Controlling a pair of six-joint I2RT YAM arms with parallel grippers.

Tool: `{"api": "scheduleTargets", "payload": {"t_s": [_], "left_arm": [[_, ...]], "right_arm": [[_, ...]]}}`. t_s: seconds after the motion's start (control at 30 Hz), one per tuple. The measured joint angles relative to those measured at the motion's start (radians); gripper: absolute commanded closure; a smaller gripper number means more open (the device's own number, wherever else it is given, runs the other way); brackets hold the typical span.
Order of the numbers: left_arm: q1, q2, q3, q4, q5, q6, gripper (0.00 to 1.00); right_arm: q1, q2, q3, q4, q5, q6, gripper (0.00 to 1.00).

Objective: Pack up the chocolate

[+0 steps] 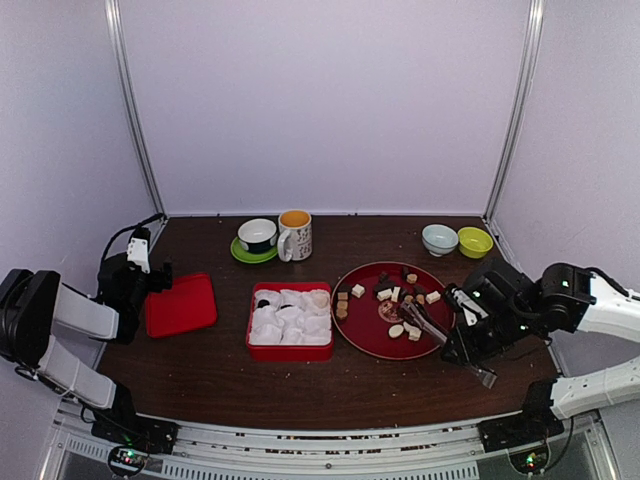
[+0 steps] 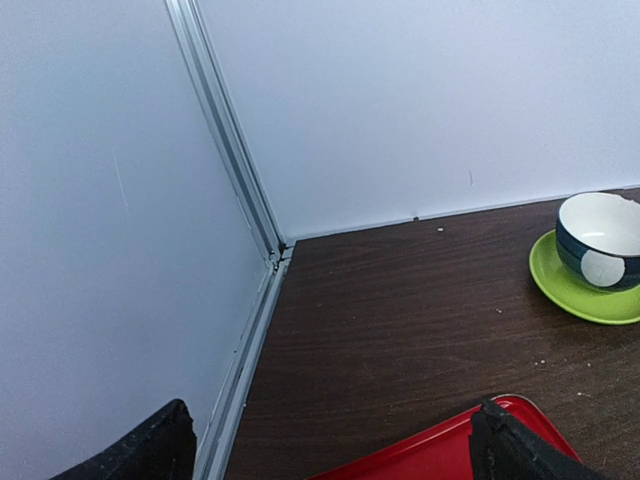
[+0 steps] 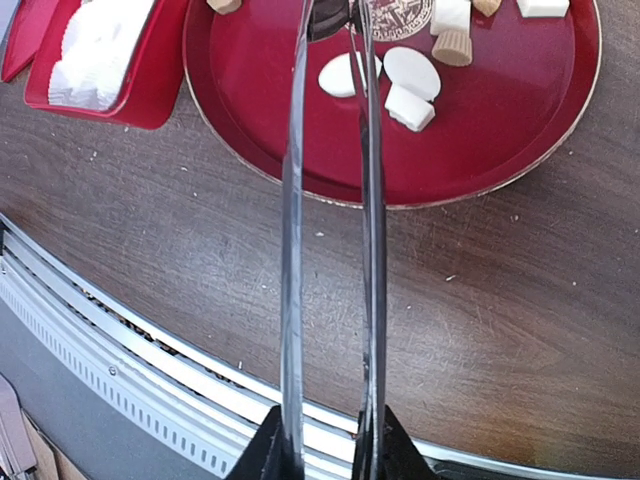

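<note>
The chocolate lies as several small dark, tan and cream pieces on a round red plate. In the right wrist view, cream rounds and a tan piece lie on the plate. My right gripper is shut on the long metal tongs. The tong tips reach over the plate's middle with something dark between them. A red box holds white paper cups. My left gripper stands open and empty at the far left.
A red lid lies beside the left gripper. At the back stand a blue bowl on a green saucer, a mug, a pale bowl and a yellow-green bowl. Walls close in three sides.
</note>
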Motion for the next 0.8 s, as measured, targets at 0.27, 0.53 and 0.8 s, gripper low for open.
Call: {"api": "scheduleTargets", "payload": {"t_s": [0.27,0.53,0.8], "left_arm": [[0.000,0.000,0.000,0.000,0.000,0.000,0.02],[0.000,0.000,0.000,0.000,0.000,0.000,0.02],[0.000,0.000,0.000,0.000,0.000,0.000,0.02]], "right_arm": [[0.000,0.022,0.060,0.034,0.008,-0.023,0.76],[0.018,0.190,0.169,0.197,-0.050,-0.053,0.79],[0.092,0.417,0.298,0.351,-0.094,-0.074,0.79]]}}
